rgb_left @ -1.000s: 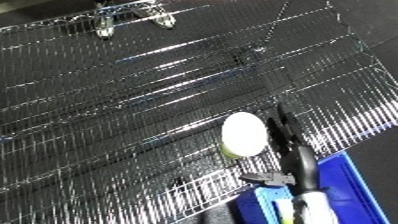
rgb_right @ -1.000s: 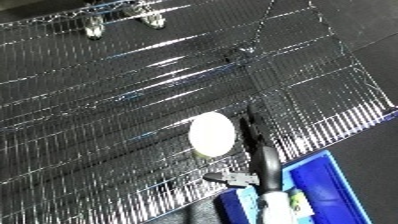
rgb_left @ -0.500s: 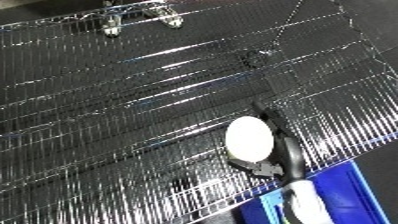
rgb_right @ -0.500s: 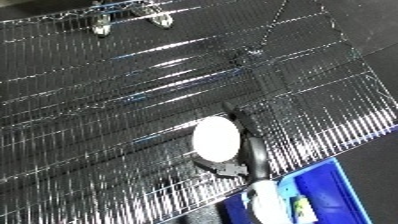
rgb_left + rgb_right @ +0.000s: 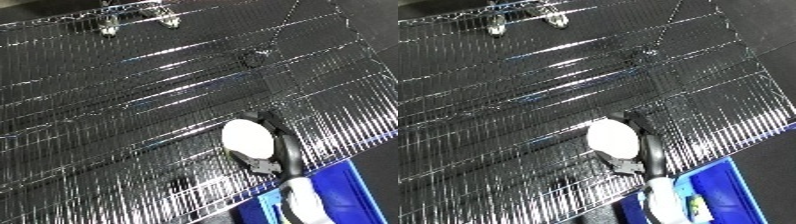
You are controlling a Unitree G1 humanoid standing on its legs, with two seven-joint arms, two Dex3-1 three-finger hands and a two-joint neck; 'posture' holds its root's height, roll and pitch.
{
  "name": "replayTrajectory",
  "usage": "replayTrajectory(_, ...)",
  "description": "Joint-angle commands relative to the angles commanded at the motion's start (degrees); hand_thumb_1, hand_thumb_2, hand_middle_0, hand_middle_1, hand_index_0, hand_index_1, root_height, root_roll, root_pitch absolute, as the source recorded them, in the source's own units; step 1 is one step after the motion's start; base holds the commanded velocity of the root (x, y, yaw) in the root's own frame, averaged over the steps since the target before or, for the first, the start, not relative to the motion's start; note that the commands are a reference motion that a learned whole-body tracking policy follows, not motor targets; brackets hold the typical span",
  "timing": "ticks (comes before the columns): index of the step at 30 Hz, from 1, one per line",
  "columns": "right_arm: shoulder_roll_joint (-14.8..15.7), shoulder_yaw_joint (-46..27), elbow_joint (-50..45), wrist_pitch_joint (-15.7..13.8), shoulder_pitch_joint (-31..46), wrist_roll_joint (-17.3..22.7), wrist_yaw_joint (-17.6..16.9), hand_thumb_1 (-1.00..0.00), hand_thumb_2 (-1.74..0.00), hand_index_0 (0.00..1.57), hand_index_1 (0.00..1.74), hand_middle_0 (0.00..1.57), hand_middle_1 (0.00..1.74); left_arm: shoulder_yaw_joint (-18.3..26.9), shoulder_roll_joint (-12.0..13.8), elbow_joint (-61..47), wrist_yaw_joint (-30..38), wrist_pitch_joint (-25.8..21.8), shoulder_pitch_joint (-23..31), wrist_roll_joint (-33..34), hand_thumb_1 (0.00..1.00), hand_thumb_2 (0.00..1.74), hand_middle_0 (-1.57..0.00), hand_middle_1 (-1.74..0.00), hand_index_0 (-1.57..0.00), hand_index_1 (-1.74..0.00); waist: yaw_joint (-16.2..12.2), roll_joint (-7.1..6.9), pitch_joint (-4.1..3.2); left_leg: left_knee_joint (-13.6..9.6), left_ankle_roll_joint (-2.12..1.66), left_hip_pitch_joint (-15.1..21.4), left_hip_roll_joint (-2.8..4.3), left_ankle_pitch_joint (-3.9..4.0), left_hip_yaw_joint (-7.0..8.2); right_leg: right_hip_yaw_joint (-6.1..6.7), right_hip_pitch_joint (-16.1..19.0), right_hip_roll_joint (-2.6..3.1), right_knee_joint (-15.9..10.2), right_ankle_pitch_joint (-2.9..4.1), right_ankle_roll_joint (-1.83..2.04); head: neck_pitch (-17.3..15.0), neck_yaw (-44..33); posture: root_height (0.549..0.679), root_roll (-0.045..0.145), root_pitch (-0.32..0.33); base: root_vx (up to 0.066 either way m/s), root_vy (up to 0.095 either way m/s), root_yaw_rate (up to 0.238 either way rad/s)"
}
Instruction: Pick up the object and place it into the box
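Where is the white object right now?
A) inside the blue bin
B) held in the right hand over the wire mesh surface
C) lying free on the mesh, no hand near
B: the right hand curls around the white object above the wire mesh surface; the blue bin sits lower right.

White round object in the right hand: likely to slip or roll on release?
The white object looks smooth and rounded, so it may roll if set on the wire shelf. The right hand curls around one side only, so it could slip. Weight can't be judged.

We read no text, labels, brands or numbers anywhere. White object (image 5: pixel 248 138), blue bin (image 5: pixel 721 194), wire rack (image 5: pixel 133 100): all surfaces checked, no legible marking.
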Motion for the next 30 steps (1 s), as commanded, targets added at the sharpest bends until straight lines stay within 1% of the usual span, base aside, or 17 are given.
replayTrajectory(3, -0.3, -0.5, -1.8, 0.0, 1.1, -0.7, -0.9, -0.75, -1.30, 1.18, 1.30, 1.18, 1.30, 0.4, 0.1, 0.1, -0.4, -0.1, 0.5, -0.1, 1.00, 1.74, -1.57, -1.74, -1.57, -1.74, -0.3, -0.32, 0.00, -1.4, -0.07, 1.6, 0.09, 0.30, 0.10, 0.06, 1.5, 0.18, -1.5, 0.32, 0.09, -0.6, 0.3, 0.633, 0.050, 0.108, -0.018, 0.014, -0.072)
replayTrajectory(6, -0.5, -1.5, -5.1, 0.3, 2.7, -1.9, -2.2, -0.75, -1.30, 1.18, 1.30, 1.18, 1.30, 0.8, 0.1, 0.2, -0.8, -0.3, 1.2, 0.0, 1.00, 1.74, -1.57, -1.74, -1.57, -1.74, -1.0, -0.74, 0.00, -3.2, -0.22, 3.8, 0.32, 0.57, 0.27, 0.22, 3.5, 0.34, -3.2, 0.69, 0.32, -1.5, 0.7, 0.637, 0.047, 0.096, -0.006, 0.016, -0.105)
replayTrajectory(7, -0.5, -1.5, -5.1, 0.3, 2.7, -1.9, -2.2, -0.75, -1.30, 1.18, 1.30, 1.18, 1.30, 0.8, 0.1, 0.2, -0.8, -0.3, 1.2, 0.0, 1.00, 1.74, -1.57, -1.74, -1.57, -1.74, -1.0, -0.74, 0.00, -3.2, -0.22, 3.8, 0.32, 0.57, 0.27, 0.22, 3.5, 0.34, -3.2, 0.69, 0.32, -1.5, 0.7, 0.637, 0.047, 0.096, -0.001, 0.016, -0.109)
replayTrajectory(8, -0.4, -2.3, -7.9, 0.5, 4.3, -2.9, -3.2, -0.75, -1.30, 1.18, 1.30, 1.18, 1.30, 1.2, 0.0, 0.2, -1.1, -0.5, 1.8, 0.3, 1.00, 1.74, -1.57, -1.74, -1.57, -1.74, -1.5, -1.05, 0.00, -4.4, -0.31, 5.4, 0.50, 0.73, 0.42, 0.38, 4.9, 0.46, -4.6, 0.97, 0.52, -1.8, 0.9, 0.640, 0.046, 0.086, -0.002, 0.023, -0.141)
replayTrajectory(9, -0.4, -2.3, -7.9, 0.5, 4.3, -2.9, -3.2, -0.75, -1.30, 1.18, 1.30, 1.18, 1.30, 1.2, 0.0, 0.2, -1.1, -0.5, 1.8, 0.3, 1.00, 1.74, -1.57, -1.74, -1.57, -1.74, -1.5, -1.05, 0.00, -4.4, -0.31, 5.4, 0.50, 0.73, 0.42, 0.38, 4.9, 0.46, -4.6, 0.97, 0.52, -1.8, 0.9, 0.640, 0.046, 0.086, -0.002, 0.023, -0.141)
replayTrajectory(10, -0.3, -3.4, -10.9, 0.5, 6.3, -4.0, -4.2, -0.75, -1.30, 1.18, 1.30, 1.18, 1.30, 1.6, -0.2, 0.3, -1.4, -0.8, 2.6, 0.6, 1.00, 1.74, -1.57, -1.74, -1.57, -1.74, -2.1, -1.35, 0.00, -5.6, -0.38, 7.1, 0.70, 0.82, 0.68, 0.55, 6.4, 0.56, -6.0, 1.25, 0.73, -2.4, 1.2, 0.643, 0.046, 0.077, -0.006, 0.027, -0.157)
replayTrajectory(11, -0.3, -4.1, -12.6, 0.4, 7.5, -4.5, -4.6, -0.75, -1.30, 1.18, 1.30, 1.18, 1.30, 1.9, -0.3, 0.4, -1.7, -1.0, 3.1, 0.8, 1.00, 1.74, -1.57, -1.74, -1.57, -1.74, -2.4, -1.50, 0.00, -6.2, -0.42, 8.0, 0.83, 0.86, 0.87, 0.66, 7.3, 0.61, -6.8, 1.40, 0.86, -2.7, 1.4, 0.644, 0.046, 0.071, -0.010, 0.034, -0.190)
replayTrajectory(16, -0.4, -7.3, -18.6, -0.6, 12.7, -5.8, -6.1, -0.75, -1.30, 1.18, 1.30, 1.18, 1.30, 2.9, -0.7, 0.8, -2.8, -1.6, 4.7, 1.5, 1.00, 1.74, -1.57, -1.74, -1.57, -1.74, -4.1, -1.94, 0.00, -8.5, -0.66, 11.6, 1.36, 0.92, 1.97, 1.38, 10.5, 0.80, -9.9, 2.06, 1.35, -3.3, 2.4, 0.650, 0.048, 0.052, -0.026, 0.040, -0.184)
replayTrajectory(20, -0.6, -9.9, -21.7, -2.1, 16.6, -5.5, -7.0, -0.75, -1.30, 1.18, 1.30, 1.18, 1.30, 3.5, -1.1, 0.8, -3.7, -1.6, 5.5, 1.7, 1.00, 1.74, -1.57, -1.74, -1.57, -1.74, -5.6, -1.99, 0.00, -9.7, -0.88, 14.2, 1.78, 0.85, 3.05, 2.12, 12.6, 0.52, -11.9, 2.54, 1.62, -3.5, 3.3, 0.654, 0.052, 0.037, -0.038, 0.055, -0.182)
replayTrajectory(24, -0.9, -11.9, -23.9, -3.3, 19.9, -5.4, -8.5, -0.75, -1.30, 1.18, 1.30, 1.18, 1.30, 3.5, -1.7, 0.7, -4.2, -1.9, 6.2, 1.6, 1.00, 1.74, -1.57, -1.74, -1.57, -1.74, -7.4, -1.48, 0.00, -11.1, -1.10, 16.8, 2.09, 0.95, 4.31, 2.99, 14.5, 0.17, -13.9, 2.95, 1.76, -4.0, 5.5, 0.658, 0.059, 0.025, -0.043, 0.096, -0.208)
replayTrajectory(25, -0.9, -11.9, -23.9, -3.3, 19.9, -5.4, -8.5, -0.75, -1.30, 1.18, 1.30, 1.18, 1.30, 3.5, -1.7, 0.7, -4.2, -1.9, 6.2, 1.6, 1.00, 1.74, -1.57, -1.74, -1.57, -1.74, -7.4, -1.48, 0.00, -11.1, -1.10, 16.8, 2.09, 0.95, 4.31, 2.99, 14.5, 0.17, -13.9, 2.95, 1.76, -4.0, 5.5, 0.658, 0.059, 0.025, -0.042, 0.115, -0.221)
replayTrajectory(26, -1.2, -12.8, -24.6, -3.9, 21.5, -5.6, -9.0, -0.75, -1.30, 1.18, 1.30, 1.18, 1.30, 3.4, -2.1, 1.0, -4.5, -2.4, 6.6, 1.4, 1.00, 1.74, -1.57, -1.74, -1.57, -1.74, -8.4, -1.05, 0.00, -11.7, -1.21, 18.0, 2.29, 0.97, 4.96, 3.51, 15.2, 0.00, -14.5, 2.99, 1.78, -4.7, 6.6, 0.659, 0.062, 0.018, -0.030, 0.134, -0.223)
replayTrajectory(28, -1.5, -13.8, -25.1, -4.5, 23.1, -5.7, -9.4, -0.75, -1.30, 1.18, 1.30, 1.18, 1.30, 3.4, -2.6, 1.2, -4.6, -2.9, 6.9, 1.2, 1.00, 1.74, -1.57, -1.74, -1.57, -1.74, -9.5, -0.55, 0.00, -12.1, -1.30, 19.2, 2.49, 0.89, 5.64, 4.06, 15.8, -0.16, -14.8, 2.92, 1.81, -5.4, 7.9, 0.659, 0.066, 0.011, -0.028, 0.142, -0.225)
replayTrajectory(30, -1.8, -14.7, -25.5, -5.1, 24.7, -5.6, -9.7, -0.75, -1.30, 1.18, 1.30, 1.18, 1.30, 3.3, -3.2, 1.2, -4.5, -3.1, 7.0, 0.9, 1.00, 1.74, -1.57, -1.74, -1.57, -1.74, -10.6, 0.00, 0.00, -12.3, -1.38, 20.3, 2.65, 0.72, 6.38, 4.62, 16.2, -0.28, -15.1, 2.85, 1.84, -7.5, 9.5, 0.660, 0.070, 0.006, -0.031, 0.155, -0.213)
